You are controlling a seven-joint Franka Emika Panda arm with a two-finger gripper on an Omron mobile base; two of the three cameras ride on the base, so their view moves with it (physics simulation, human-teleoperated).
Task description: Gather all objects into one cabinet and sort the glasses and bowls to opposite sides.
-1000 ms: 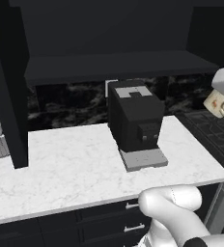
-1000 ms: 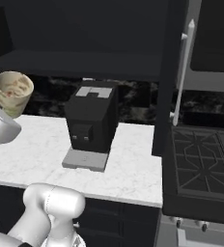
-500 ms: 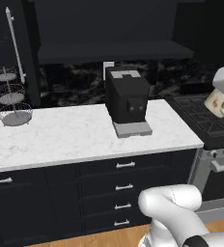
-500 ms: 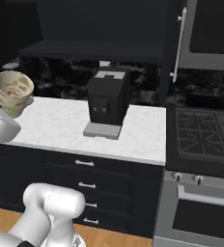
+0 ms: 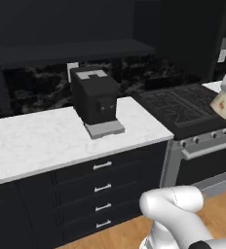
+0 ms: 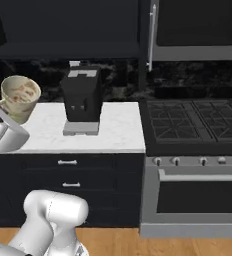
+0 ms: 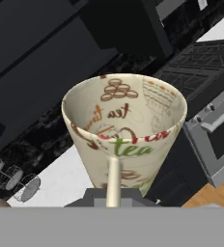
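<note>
While clamped in the pincer (image 7: 113, 200), a mug (image 7: 126, 128) tilts.

Black coffee machine (image 5: 95, 99) on white counter (image 5: 42, 141) — beside stove (image 5: 185, 104).

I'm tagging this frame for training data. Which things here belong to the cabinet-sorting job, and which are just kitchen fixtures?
Part of the job:
- cream mug, printed with "tea", held in the shut gripper
- cabinet door with long silver handle

Just there:
- black coffee machine
- stove
- drawers
- marble counter
</note>
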